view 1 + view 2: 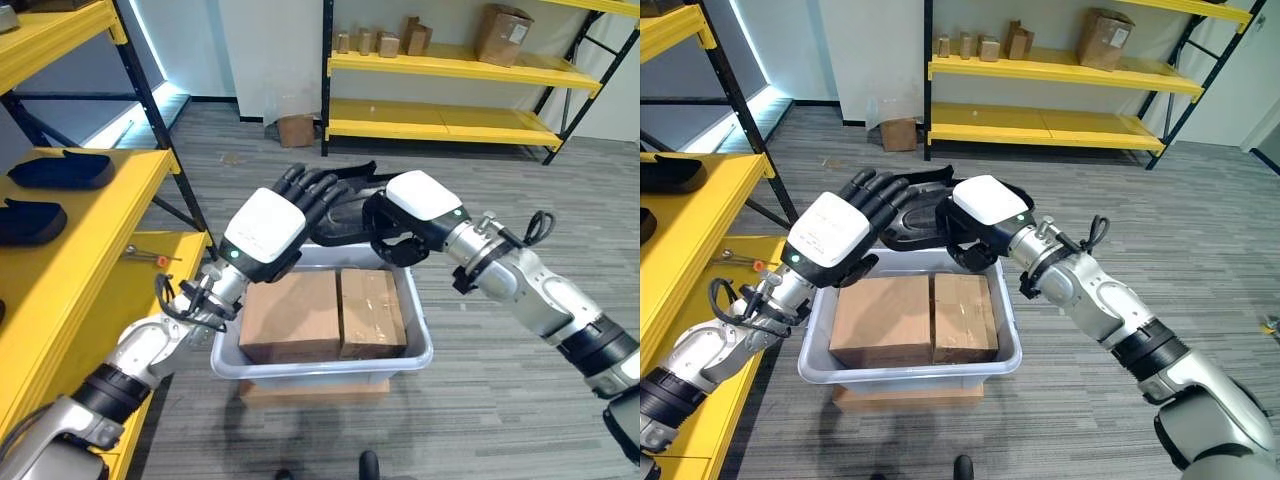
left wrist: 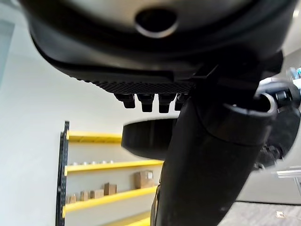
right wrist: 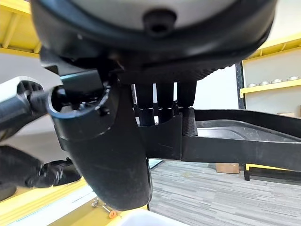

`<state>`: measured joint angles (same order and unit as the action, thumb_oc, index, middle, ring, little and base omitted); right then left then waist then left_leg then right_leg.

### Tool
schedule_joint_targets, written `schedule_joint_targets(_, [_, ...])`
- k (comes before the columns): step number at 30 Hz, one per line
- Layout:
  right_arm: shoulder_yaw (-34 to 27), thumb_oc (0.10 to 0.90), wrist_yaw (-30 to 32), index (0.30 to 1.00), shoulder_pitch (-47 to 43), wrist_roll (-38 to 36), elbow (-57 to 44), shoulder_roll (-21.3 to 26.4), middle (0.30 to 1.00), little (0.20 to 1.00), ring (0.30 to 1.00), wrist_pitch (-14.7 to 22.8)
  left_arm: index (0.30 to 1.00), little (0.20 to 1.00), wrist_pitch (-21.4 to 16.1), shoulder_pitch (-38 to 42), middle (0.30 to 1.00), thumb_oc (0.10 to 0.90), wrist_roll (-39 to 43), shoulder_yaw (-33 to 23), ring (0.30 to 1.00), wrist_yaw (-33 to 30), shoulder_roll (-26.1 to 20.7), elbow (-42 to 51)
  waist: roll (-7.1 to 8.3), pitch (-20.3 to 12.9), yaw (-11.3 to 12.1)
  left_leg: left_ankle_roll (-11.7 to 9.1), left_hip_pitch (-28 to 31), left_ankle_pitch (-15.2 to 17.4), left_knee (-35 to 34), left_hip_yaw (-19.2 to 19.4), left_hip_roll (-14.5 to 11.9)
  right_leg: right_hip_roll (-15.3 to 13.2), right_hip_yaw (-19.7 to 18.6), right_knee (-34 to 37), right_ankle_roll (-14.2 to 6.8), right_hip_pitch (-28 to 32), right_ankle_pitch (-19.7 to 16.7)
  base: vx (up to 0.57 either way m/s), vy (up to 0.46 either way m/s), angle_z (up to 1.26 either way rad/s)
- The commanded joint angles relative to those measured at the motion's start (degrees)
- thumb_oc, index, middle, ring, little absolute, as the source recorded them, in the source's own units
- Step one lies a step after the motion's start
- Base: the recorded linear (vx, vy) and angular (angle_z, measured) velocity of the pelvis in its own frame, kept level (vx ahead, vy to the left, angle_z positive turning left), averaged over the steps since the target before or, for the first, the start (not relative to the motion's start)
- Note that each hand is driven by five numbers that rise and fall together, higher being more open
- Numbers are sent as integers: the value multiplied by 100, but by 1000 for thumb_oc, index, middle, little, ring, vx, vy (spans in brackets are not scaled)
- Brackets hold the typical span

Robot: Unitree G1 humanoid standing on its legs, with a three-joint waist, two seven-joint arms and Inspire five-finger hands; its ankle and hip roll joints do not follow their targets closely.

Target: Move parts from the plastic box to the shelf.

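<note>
Black part [image 1: 345, 210] held above plastic box [image 1: 420, 350] w/ right hand [image 1: 405, 225] clamped; left hand [image 1: 275, 225] open against it; long axis 9–3; shelf [image 1: 90, 220] at 9 o'clock, left arm nearer.

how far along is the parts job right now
Done: two black parts already lie on the yellow shelf. In hand: another black part is held above the box, the right hand curled round it, the left hand against it with fingers straight. Left: setting it on the shelf; the box shows two cardboard cartons.
</note>
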<state>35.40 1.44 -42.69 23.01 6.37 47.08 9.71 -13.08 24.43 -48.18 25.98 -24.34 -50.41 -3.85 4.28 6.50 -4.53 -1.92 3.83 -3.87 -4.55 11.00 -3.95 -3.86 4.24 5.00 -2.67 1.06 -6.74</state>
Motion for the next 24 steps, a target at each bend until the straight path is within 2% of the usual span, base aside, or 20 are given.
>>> schedule_joint_targets(1, [-177,400,433,300,-1177,-254,-179,-87,300,300,300,117,1000,1000,48,529,1000,900,-44,11,1000,-261,17,-42,67,-602,78,-331,303,281,-45,-373,-566,-676,-213,-73,-777,135,54,-32,-9,-3])
schedule_joint_targets(11, [-215,400,463,300,-1164,-331,-202,-137,300,300,300,109,1000,1000,137,690,1000,900,-1,175,1000,-270,239,-396,67,-619,49,-339,319,329,-45,-359,-563,-667,-219,-52,-785,165,83,12,1,-1])
schedule_joint_targets(24, [-161,400,512,300,-1300,-403,-271,-287,300,300,300,112,1000,1000,250,1363,1000,900,-164,588,1000,-363,525,-556,68,-659,-67,-333,347,352,-45,-312,-569,-655,-290,-53,-787,128,76,5,1,-3])
